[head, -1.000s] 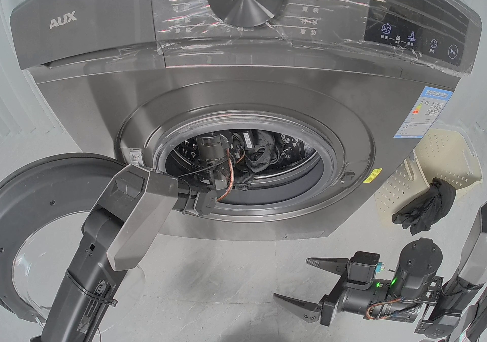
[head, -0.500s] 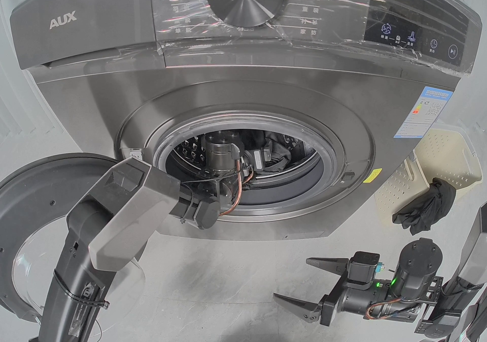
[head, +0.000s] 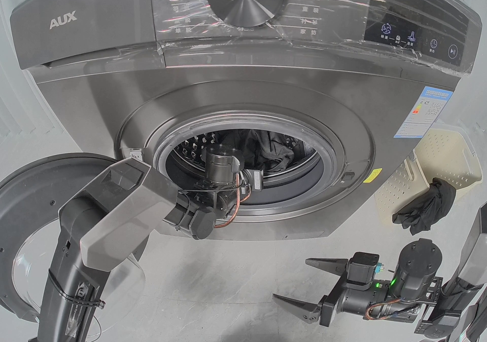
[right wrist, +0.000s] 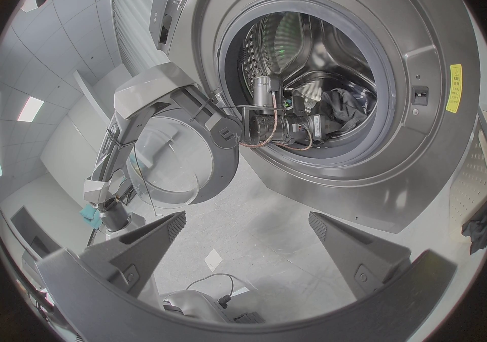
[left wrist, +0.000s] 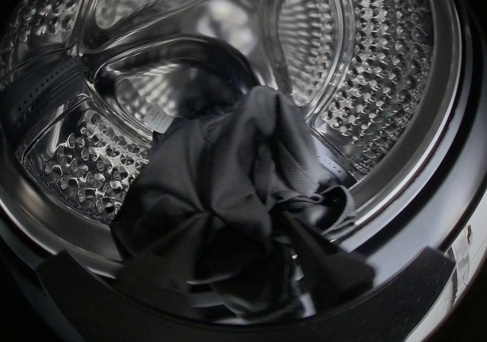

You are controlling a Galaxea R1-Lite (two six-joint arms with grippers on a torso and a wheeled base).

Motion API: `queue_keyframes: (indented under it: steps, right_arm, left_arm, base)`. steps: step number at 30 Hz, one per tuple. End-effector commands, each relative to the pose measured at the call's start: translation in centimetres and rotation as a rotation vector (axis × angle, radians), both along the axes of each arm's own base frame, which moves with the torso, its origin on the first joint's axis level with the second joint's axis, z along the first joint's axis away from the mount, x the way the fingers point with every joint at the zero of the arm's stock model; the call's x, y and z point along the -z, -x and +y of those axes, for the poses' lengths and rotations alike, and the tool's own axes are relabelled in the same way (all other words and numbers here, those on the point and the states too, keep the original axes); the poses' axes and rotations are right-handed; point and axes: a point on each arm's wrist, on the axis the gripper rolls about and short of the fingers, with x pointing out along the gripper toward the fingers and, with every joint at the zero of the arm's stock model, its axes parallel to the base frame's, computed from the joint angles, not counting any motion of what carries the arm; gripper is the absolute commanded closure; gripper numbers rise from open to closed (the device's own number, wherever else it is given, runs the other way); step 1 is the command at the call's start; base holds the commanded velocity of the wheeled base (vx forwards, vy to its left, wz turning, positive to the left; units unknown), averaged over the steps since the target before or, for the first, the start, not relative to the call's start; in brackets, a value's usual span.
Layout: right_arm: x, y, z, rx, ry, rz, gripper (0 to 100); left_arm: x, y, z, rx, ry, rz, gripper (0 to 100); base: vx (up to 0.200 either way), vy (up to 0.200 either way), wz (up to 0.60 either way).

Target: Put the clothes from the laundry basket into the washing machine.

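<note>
1. Now the left gripper [left wrist: 246,257] sits at the mouth of the washing machine [head: 101,99], and its pincer is half open and closing, with dark cloth between the fingers.
2. A crumpled dark garment [left wrist: 228,180] lies on the bottom of the drum [left wrist: 385,54], between and just past those fingers, with a white label [left wrist: 158,117] at its far edge.
3. Seen from the head camera, the left arm enters the round opening from 8 o'clock, and its wrist is at the lower left part of the rim.
4. The door [head: 30,206] hangs swung open at 8 o'clock from the opening.
5. The laundry basket [head: 446,155] stands at 4 o'clock from the opening, just beside the machine's right side, and a second dark garment [head: 426,206] is draped over its front rim.
6. The right gripper [head: 291,279] hovers above the floor [head: 228,277] at 5 o'clock from the opening, well apart from the machine and near the draped garment. Its pincer is released and empty.
</note>
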Motion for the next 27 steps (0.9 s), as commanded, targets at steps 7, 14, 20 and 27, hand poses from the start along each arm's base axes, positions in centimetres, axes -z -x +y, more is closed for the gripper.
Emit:
queue_keyframes:
  steps: [7, 14, 20, 27]
  right_arm:
    - [-0.1, -0.2, 0.1, 0.003, -0.007, -0.006, 0]
    - [-0.2, -0.3, 0.2, 0.003, -0.01, -0.009, 0]
    - [-0.2, -0.3, 0.2, 0.005, -0.01, -0.009, 0]
    - [-0.1, -0.3, 0.2, 0.003, -0.008, -0.007, 0]
  left_arm:
    - [-1.7, -1.6, -0.1, -0.018, 0.064, -0.074, 100]
    - [-4.3, -3.1, -0.2, -0.08, 0.195, -0.157, 100]
    - [-3.8, -4.7, 0.3, -0.132, 0.228, -0.221, 100]
    - [-3.0, -4.9, 0.2, -0.134, 0.222, -0.22, 100]
  base:
    - [0.0, 0.0, 0.0]
    - [0.0, 0.0, 0.0]
    - [0.0, 0.0, 0.0]
    - [0.0, 0.0, 0.0]
